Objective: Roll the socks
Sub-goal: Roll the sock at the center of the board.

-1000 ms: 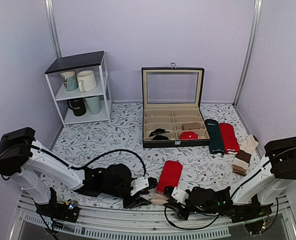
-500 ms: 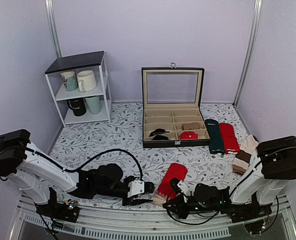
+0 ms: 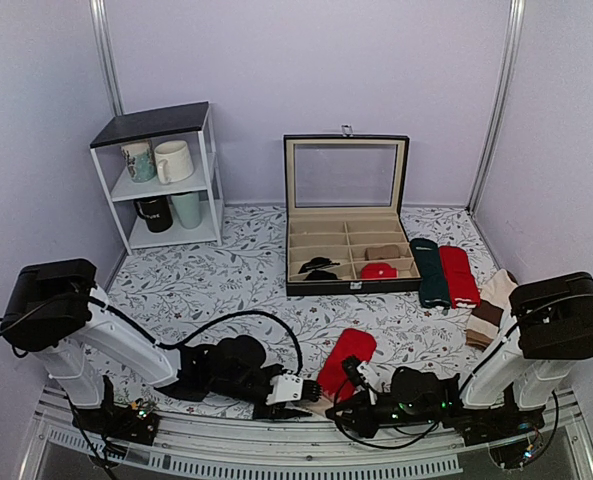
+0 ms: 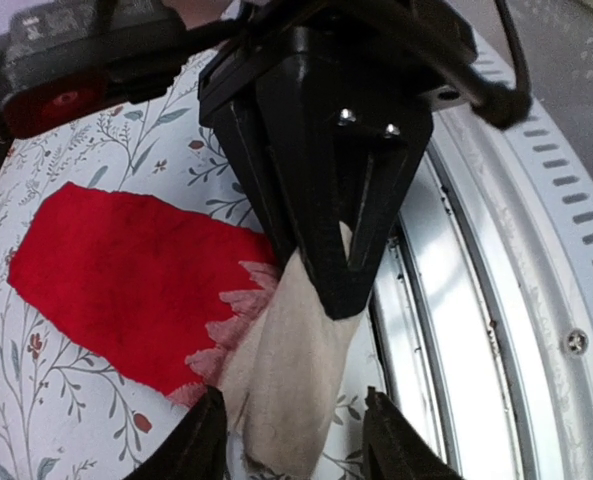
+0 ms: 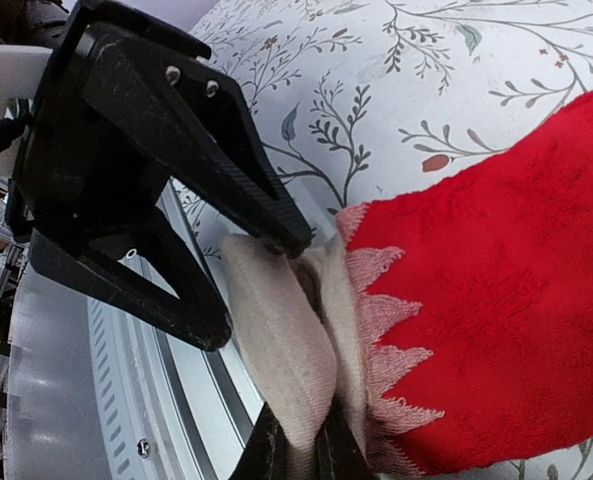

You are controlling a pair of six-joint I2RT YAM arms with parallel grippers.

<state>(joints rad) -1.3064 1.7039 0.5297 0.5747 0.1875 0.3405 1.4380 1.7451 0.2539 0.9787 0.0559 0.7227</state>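
Note:
The red socks [image 3: 344, 358] lie stacked at the table's near edge, their beige end over the rail. In the left wrist view the red part [image 4: 126, 280] runs left and the beige end [image 4: 286, 370] hangs between my left gripper's [image 4: 296, 440] open fingers. My right gripper [image 4: 346, 285] comes in from above and pinches that beige end. In the right wrist view my right gripper [image 5: 298, 455] is shut on the folded beige end [image 5: 276, 330], beside the red part [image 5: 496, 300]. My left gripper [image 5: 251, 290] stands open around the fold. No face marks show.
An open compartment box [image 3: 346, 240] stands at the back centre. A dark green sock [image 3: 433, 272], a plain red sock [image 3: 459, 275] and beige-brown socks [image 3: 491, 310] lie at the right. A shelf with mugs [image 3: 166, 180] stands back left. A metal rail [image 4: 456, 300] borders the near edge.
The red socks have tilted and slid slightly right. My right gripper has stayed shut on the beige end. My left gripper has moved right and now straddles that end.

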